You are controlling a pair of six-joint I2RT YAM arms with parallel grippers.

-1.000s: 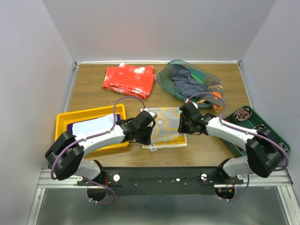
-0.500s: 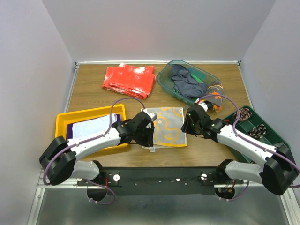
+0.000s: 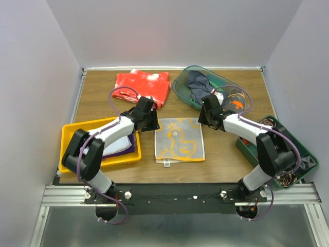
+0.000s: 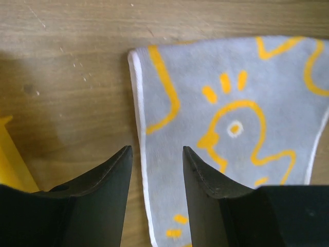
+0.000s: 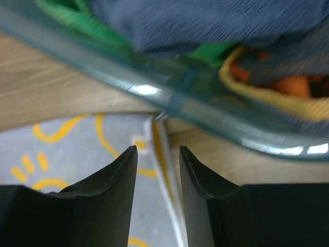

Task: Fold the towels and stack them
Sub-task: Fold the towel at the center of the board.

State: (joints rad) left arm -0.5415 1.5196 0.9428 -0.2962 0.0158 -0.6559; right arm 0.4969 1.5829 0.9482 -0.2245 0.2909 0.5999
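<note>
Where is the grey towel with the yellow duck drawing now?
In the top view, the grey duck towel lies flat mid-table, between the yellow plastic tray at left and the dark green tray at right.

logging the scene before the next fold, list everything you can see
duck-print towel: 1, grey and yellow, flat mid-table
red cloth: 1, red with white speckles, back left
clear bin: 1, teal-tinted, back right
bin towels: several, navy, green, orange-marked, heaped in the clear bin
yellow tray: 1, yellow, left
tray towels: 2, white over purple, in the yellow tray
green tray: 1, dark green, right
table: 1, wood
left pincer: black, open, over the towel's far-left corner
right pincer: black, open, over its far-right corner
</note>
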